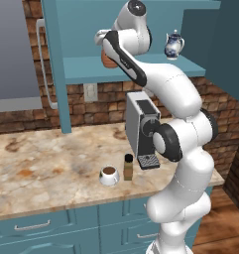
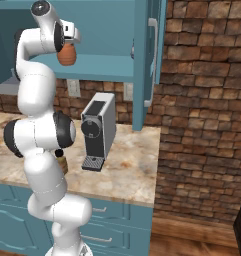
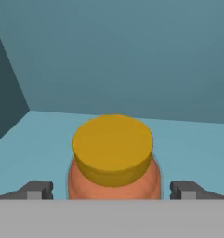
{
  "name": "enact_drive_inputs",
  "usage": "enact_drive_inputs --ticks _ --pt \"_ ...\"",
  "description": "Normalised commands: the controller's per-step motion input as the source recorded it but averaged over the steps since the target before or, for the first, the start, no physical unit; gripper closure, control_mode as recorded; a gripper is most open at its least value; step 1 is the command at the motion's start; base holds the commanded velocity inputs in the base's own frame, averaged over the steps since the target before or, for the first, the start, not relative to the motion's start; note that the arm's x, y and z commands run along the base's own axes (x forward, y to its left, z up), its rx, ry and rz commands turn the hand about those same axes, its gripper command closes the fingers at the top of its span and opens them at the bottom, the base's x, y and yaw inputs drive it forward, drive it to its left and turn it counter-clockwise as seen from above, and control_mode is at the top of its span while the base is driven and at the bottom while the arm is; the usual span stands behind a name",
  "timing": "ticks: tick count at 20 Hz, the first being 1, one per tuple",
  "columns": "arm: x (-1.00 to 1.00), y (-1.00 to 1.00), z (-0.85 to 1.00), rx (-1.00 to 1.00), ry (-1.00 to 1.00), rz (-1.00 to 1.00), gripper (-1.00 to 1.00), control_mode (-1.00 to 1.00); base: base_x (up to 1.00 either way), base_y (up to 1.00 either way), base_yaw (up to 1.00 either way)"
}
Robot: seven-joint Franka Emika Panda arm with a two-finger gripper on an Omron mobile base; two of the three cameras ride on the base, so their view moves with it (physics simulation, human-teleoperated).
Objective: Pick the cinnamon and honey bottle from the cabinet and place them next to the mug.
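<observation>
The honey bottle (image 3: 113,158), a squat orange jar with a yellow lid, stands on the shelf of the teal cabinet (image 1: 91,74). My gripper (image 3: 112,190) is open around it, one fingertip on each side with small gaps to the jar. From the base views the hand (image 1: 103,40) reaches down over the honey bottle (image 1: 107,60), also orange under the hand (image 2: 68,46) as the jar (image 2: 67,56). The cinnamon (image 1: 128,167), slim and brown with a black cap, stands upright on the counter just right of the mug (image 1: 109,175), a low white cup with brown liquid.
A blue-and-white teapot (image 1: 174,45) sits at the right end of the shelf. A grey coffee machine (image 1: 141,129) stands on the marble counter (image 1: 41,158) behind the cinnamon. An open cabinet door with a metal handle (image 2: 153,60) hangs to the right. Teal drawers (image 1: 31,227) lie below.
</observation>
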Motion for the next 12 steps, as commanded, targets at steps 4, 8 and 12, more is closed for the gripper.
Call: enact_drive_inputs --ticks 4,8,12 --pt "0.24 0.00 0.00 0.00 0.01 0.00 -1.00 -1.00 0.00 0.00 0.00" --pt "0.22 0.01 0.00 0.00 0.00 0.00 -1.00 -1.00 0.00 0.00 0.00" --pt "0.14 0.07 0.00 0.00 0.01 0.00 -1.00 -1.00 0.00 0.00 0.00"
